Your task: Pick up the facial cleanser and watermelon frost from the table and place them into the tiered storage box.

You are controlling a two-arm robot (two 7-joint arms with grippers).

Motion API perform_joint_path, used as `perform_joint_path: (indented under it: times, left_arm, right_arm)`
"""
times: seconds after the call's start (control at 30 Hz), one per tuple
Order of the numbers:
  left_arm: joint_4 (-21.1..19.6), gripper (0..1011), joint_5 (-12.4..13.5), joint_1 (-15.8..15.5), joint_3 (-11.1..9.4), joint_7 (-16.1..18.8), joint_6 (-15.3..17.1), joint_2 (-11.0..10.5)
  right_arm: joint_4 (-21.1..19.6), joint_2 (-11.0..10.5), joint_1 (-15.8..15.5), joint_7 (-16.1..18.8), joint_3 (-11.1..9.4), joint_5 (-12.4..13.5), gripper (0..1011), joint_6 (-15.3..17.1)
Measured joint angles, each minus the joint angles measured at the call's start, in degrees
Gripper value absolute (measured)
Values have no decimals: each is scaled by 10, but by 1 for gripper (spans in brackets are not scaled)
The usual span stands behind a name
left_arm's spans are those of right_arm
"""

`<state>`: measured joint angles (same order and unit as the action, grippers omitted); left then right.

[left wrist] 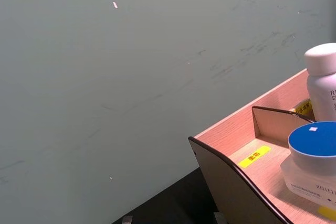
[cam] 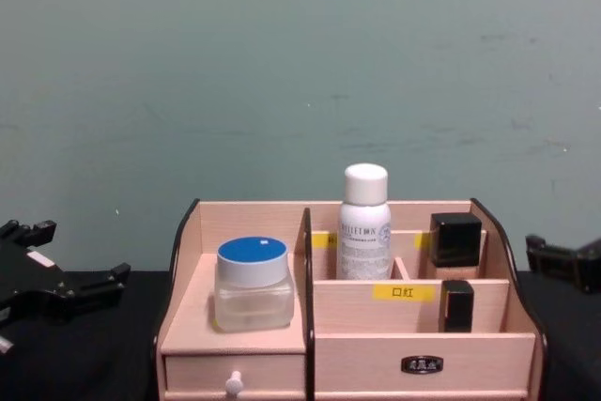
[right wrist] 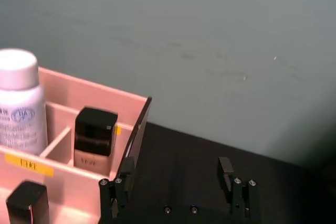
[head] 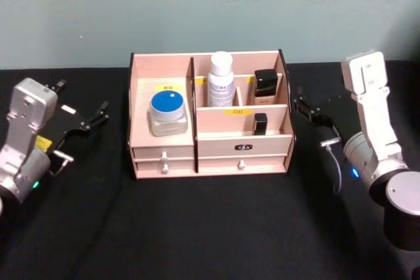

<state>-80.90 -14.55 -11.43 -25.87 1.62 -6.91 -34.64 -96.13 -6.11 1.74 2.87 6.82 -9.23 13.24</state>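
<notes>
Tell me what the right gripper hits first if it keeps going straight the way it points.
Likely the wall behind the tiered storage box. The right gripper, fingers open, points toward it from beside the box; depth is unclear, so it might slip just behind.

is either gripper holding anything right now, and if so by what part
Nothing is held. The left gripper and the right gripper are both open, one on each side of the tiered storage box, touching nothing.
</notes>
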Motion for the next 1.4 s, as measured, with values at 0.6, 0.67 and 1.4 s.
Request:
perform_joint_path:
  times: [0.6, 0.67, 1.4]
  left_arm:
    - [0, 1001, 0, 0, 0, 0, 0, 0]
    - [0, 1001, 0, 0, 0, 0, 0, 0]
    - [0, 1001, 0, 0, 0, 0, 0, 0]
  right_arm:
    - [-2, 0, 0, 0, 1, 0, 1000, 1]
    - [-2, 0, 0, 0, 1, 0, 1000, 1]
    - [-4, -1, 1, -1, 1, 1, 1000, 1]
